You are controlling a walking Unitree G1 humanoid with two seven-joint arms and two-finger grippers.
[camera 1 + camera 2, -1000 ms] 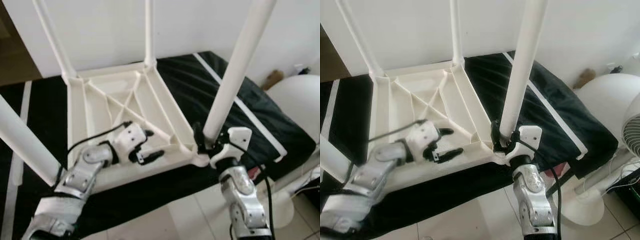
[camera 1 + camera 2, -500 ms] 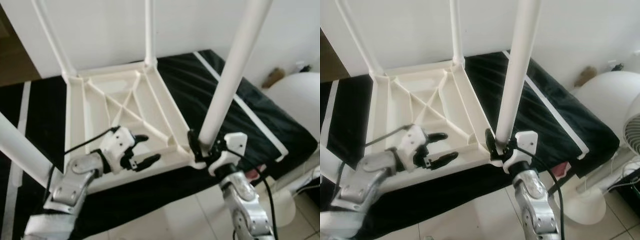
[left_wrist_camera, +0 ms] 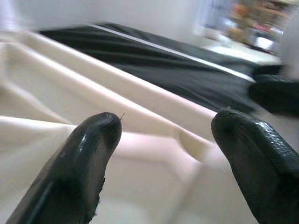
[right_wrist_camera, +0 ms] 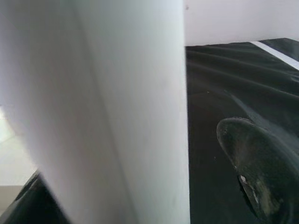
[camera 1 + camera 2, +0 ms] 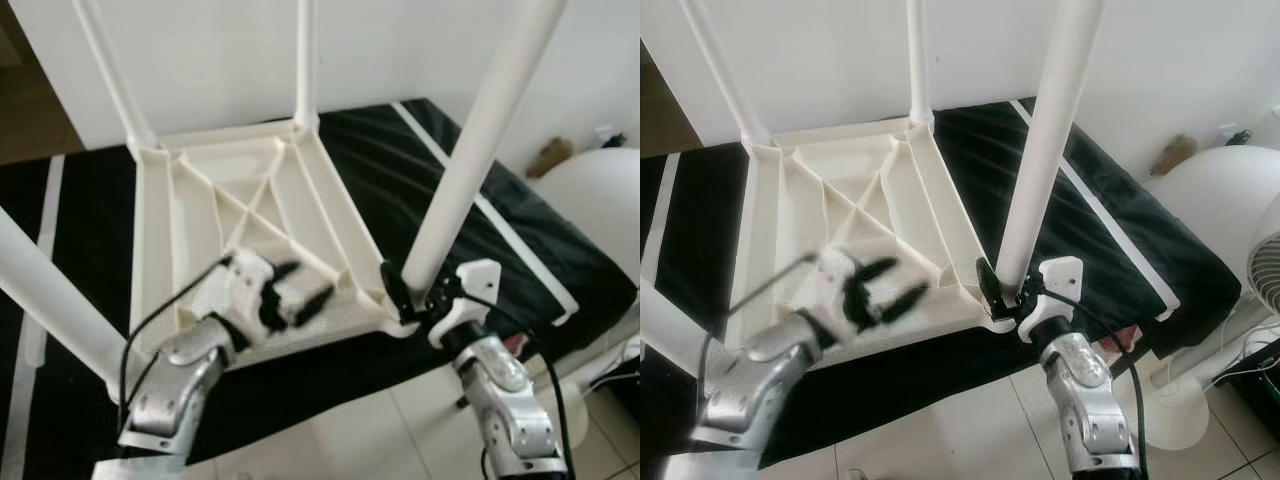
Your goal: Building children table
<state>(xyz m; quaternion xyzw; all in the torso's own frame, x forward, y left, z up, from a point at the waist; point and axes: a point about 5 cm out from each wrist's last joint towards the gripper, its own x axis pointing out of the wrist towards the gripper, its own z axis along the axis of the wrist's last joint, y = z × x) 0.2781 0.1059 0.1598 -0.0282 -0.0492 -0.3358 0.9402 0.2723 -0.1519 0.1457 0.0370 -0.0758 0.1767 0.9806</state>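
A white plastic children's table [image 5: 230, 190] lies upside down on a black cover, its four legs pointing up. My right gripper [image 5: 415, 300] is open around the base of the near right leg [image 5: 470, 160], one black finger on each side. In the right wrist view that leg [image 4: 117, 107] stands close beside a dark fingertip [image 4: 257, 163]. My left gripper [image 5: 888, 288] is open and blurred, hovering over the ribbed underside near the table's front edge. The left wrist view has both fingers [image 3: 88, 154] spread above a white rib, holding nothing.
The near left leg [image 5: 50, 300] rises beside my left arm, and two thin far legs [image 5: 305, 60] stand by the wall. The black cover [image 5: 440, 170] has white stripes. A white rounded object [image 5: 590, 200] and a fan [image 5: 1265, 270] stand at the right, over tiled floor [image 5: 340, 430].
My left gripper has swung and turned over the underside, fingers now pointing more towards the far side, still open. The right gripper stays open around the leg.
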